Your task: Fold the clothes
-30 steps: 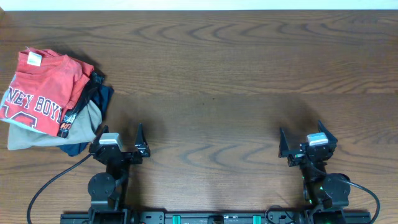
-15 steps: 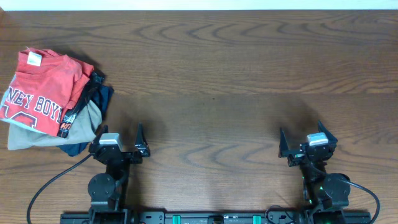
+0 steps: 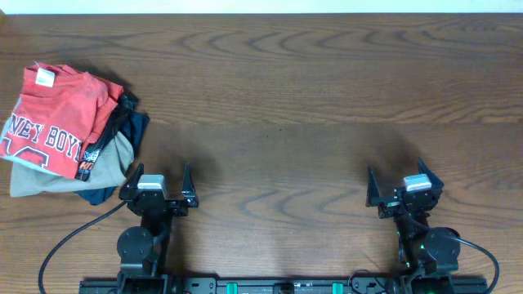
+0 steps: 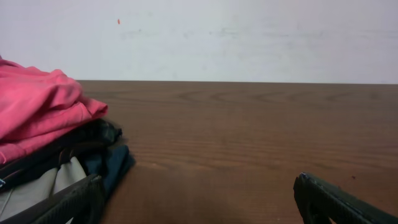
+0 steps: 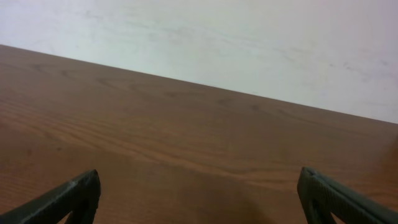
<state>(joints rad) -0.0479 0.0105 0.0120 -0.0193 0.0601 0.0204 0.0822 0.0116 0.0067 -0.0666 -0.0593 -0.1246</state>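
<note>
The red-orange T-shirt (image 3: 61, 114) with white lettering and a small white neck tag lies folded on top of a pile at the table's left edge. In the left wrist view it shows as a pink-red heap (image 4: 34, 112) at the left. My left gripper (image 3: 160, 174) is open and empty just right of the pile near the front edge; its fingertips frame bare wood (image 4: 196, 199). My right gripper (image 3: 395, 175) is open and empty at the front right over bare wood (image 5: 199, 193).
Under the T-shirt lie a tan garment (image 3: 49, 178), a black garment (image 3: 110, 135) and a navy one (image 3: 135, 126), also seen in the left wrist view (image 4: 102, 155). The wooden table (image 3: 310, 98) spreads from the pile to the right. A white wall (image 5: 249, 43) stands behind.
My left gripper has shifted very slightly to the right. The right arm and the pile have not moved.
</note>
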